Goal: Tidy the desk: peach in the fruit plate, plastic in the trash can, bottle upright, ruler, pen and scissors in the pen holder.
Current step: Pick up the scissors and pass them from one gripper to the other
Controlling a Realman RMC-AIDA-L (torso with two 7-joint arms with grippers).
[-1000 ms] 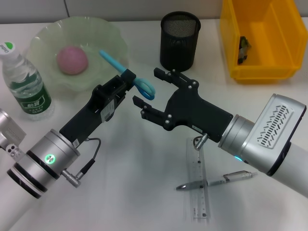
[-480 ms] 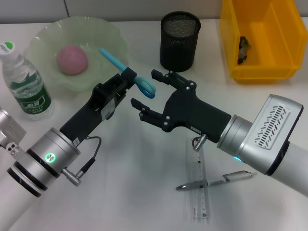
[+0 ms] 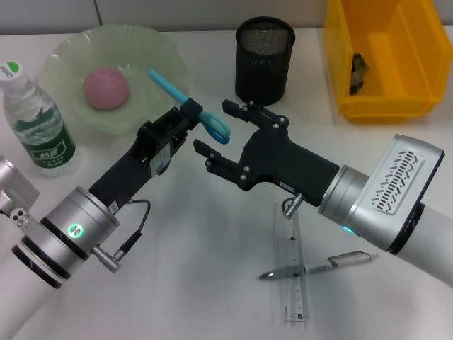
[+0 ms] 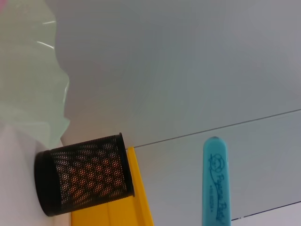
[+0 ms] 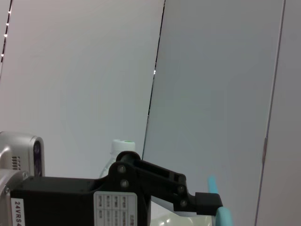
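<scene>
While clamped in the left gripper (image 3: pixel 190 113) mid-tabletop, blue scissors (image 3: pixel 185 104) face the spread-fingered, empty right gripper (image 3: pixel 216 131).

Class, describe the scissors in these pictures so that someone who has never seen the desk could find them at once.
Start at the pale green fruit plate holding the pink peach at the desk's far left. Just in front of its right rim, the left pincer holds the scissors off the desk, with the open right pincer close beside. They are the only bright turquoise thing here.
</scene>
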